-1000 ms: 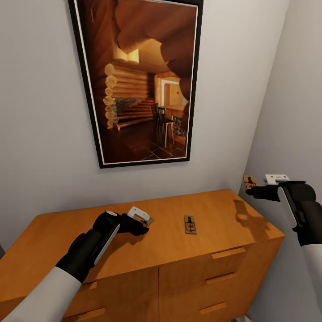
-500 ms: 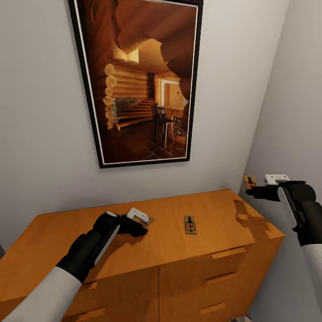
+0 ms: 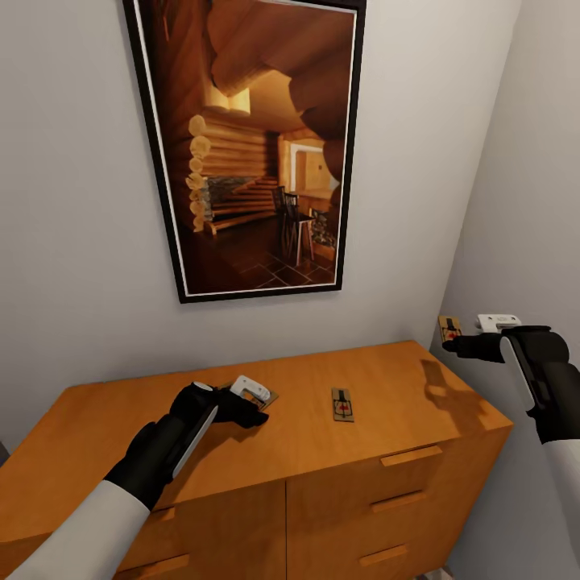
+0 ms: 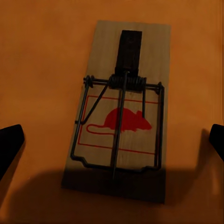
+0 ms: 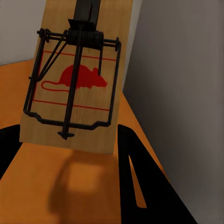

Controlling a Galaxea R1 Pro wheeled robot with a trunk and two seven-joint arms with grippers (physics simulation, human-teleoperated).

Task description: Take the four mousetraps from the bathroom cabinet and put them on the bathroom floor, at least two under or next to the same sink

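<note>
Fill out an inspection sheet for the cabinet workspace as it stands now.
Surface: orange-brown wooden cabinet top, drawer fronts visible below.
Job's things: three mousetraps seen. One lies flat mid-top; one lies flat under the left gripper; one is raised off the cabinet in the right gripper.
Clutter: nothing seen.
Grippers: left gripper is open, its fingertips either side of the flat trap, not touching it. Right gripper is shut on the raised trap, above the cabinet's right end.
Cables: nothing seen.
Surroundings: framed log-cabin picture on the pale wall behind; side wall close on the right.
</note>
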